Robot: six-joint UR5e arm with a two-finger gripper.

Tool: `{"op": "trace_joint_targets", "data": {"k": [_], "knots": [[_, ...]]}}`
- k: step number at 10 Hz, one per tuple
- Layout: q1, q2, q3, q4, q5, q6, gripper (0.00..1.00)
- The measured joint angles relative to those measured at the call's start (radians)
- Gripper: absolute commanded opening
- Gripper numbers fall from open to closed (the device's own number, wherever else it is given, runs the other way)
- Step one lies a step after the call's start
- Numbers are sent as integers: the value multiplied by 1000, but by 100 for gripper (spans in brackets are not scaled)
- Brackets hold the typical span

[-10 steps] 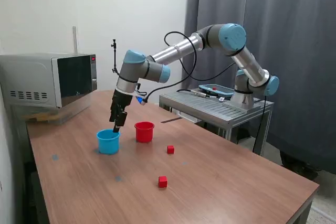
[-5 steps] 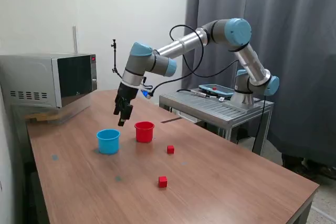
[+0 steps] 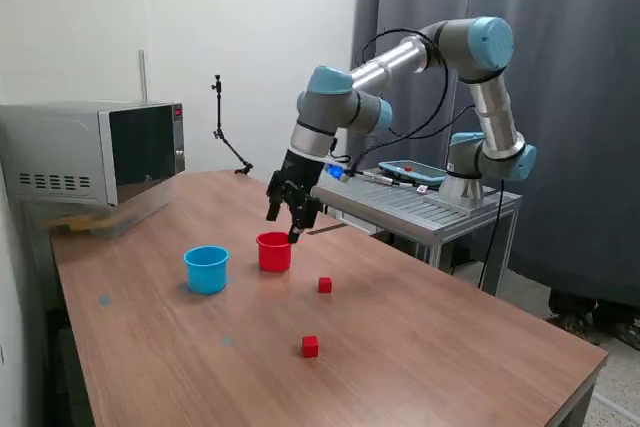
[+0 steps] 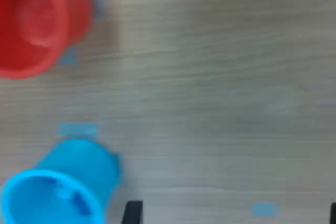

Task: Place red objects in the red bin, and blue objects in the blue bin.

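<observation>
Sitting nearest the desk's (image 3: 450, 347) front edge: one small solid red cube (image 3: 310, 347), alone on bare wood, free on every side for a grasp from above. Further in, toward the desk's middle: a second small red cube (image 3: 324, 285), well apart from the first, near the small round red plastic cup (image 3: 274, 251) that serves as its bin. Just beside that cup, on the exterior view's left: the small round light blue plastic cup (image 3: 206, 269), upright, mouth open to receive drops. No dark blue cubes anywhere on the desk surface; something darker shows inside the blue cup (image 4: 52, 198) in the wrist view, too blurred to call.

Hovering above the red cup's far rim: the black two-finger gripper (image 3: 287, 222), fingers spread, nothing between them, pointed down at the desk. Carrying nothing, so likely travelling toward a red cube rather than delivering; a judgement only. Red cup (image 4: 34, 22) and blue cup both seen from above in the wrist view, confirming height over the pair.

Standing by the desk's far left corner: a grey microwave oven (image 3: 95, 152). Beyond the far right edge: a grey metal side table (image 3: 415, 202) bearing the arm's base.
</observation>
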Motion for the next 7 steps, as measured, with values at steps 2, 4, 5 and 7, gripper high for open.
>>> {"op": "trace_joint_targets", "data": {"k": [2, 4, 5, 7], "knots": [[33, -7, 6, 2, 78, 1, 100], [59, 4, 5, 5, 117, 1, 100], [72, 22, 3, 5, 123, 1, 100], [96, 68, -7, 1, 130, 1, 100]]}}
